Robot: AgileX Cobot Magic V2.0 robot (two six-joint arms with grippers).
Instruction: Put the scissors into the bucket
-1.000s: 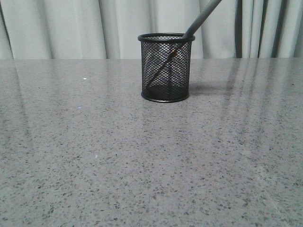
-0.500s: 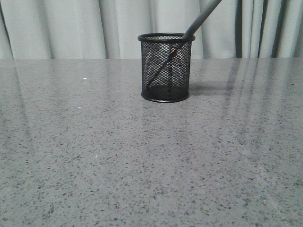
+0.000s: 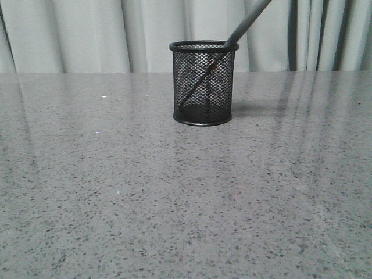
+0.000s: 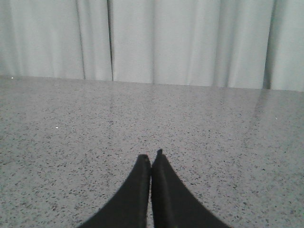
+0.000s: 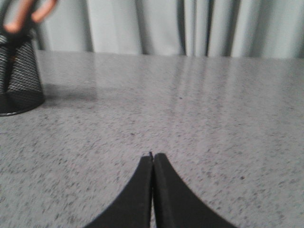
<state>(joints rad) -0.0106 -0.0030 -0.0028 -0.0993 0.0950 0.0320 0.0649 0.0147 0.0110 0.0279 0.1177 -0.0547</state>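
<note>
Scissors point(image 3: 247, 20) stand blades-down in bucket point(image 3: 203, 81), leaning handles up-right; orange handle. Left hand point(image 4: 151, 159), right hand point(image 5: 153, 156) both closed, empty.

Left gripper point(image 4: 151, 159), right gripper point(image 5: 153, 156) closed.

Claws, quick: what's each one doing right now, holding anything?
Left claw: closed, holding nothing, over bare table.
Right claw: closed, holding nothing; the scissors already stand in the bucket.
</note>
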